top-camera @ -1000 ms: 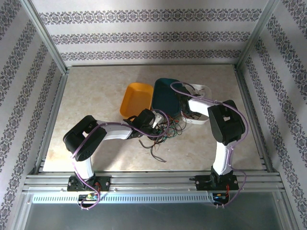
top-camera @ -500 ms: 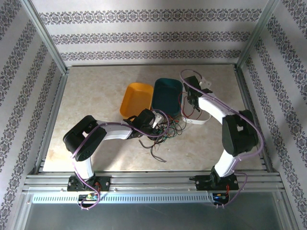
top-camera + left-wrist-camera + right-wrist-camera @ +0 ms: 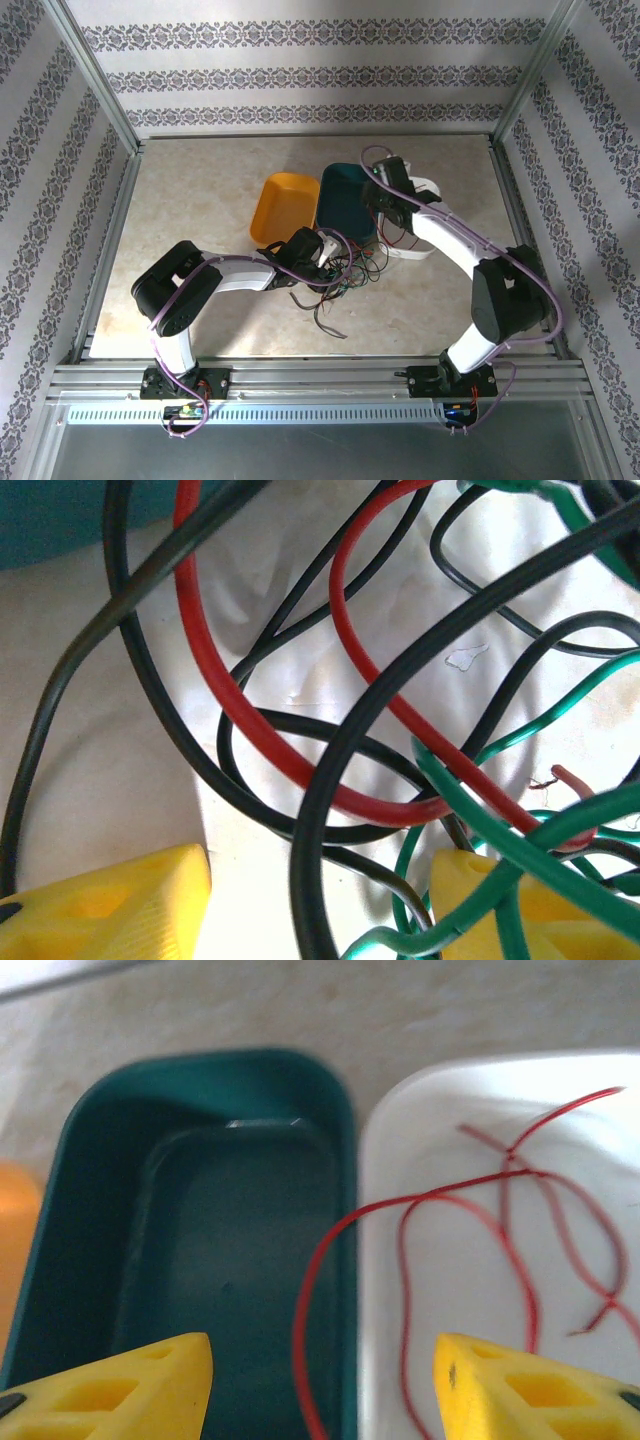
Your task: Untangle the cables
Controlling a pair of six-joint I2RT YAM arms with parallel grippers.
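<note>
Cables [image 3: 342,278] lie in a loose tangle of red, black and green loops on the table [image 3: 200,200], just in front of the teal tray [image 3: 345,200] and between my two arms. Seen from my left wrist, a red cable [image 3: 215,695], a black cable [image 3: 330,770] and a green cable [image 3: 480,810] cross over one another against the pale tabletop. My left gripper [image 3: 320,900] sits low right at this heap with its yellow fingers spread apart. Several strands run through the gap between them, and a green one lies across the right finger, but nothing is pinched.

A few thin red wires [image 3: 505,1180] curl inside the white tray [image 3: 440,1090], and one of them arches over the rim towards the teal tray [image 3: 240,1220] beside it. My right gripper [image 3: 320,1380] hangs above the seam where these two trays touch, fingers wide apart and gripping nothing, with that red wire passing under the gap.

From above, the right gripper [image 3: 385,190] is over the far end of the white tray [image 3: 415,250], and the left gripper [image 3: 318,250] is at the near edge of the teal one. The orange tray [image 3: 283,205] leans against the teal tray's left side.
</note>
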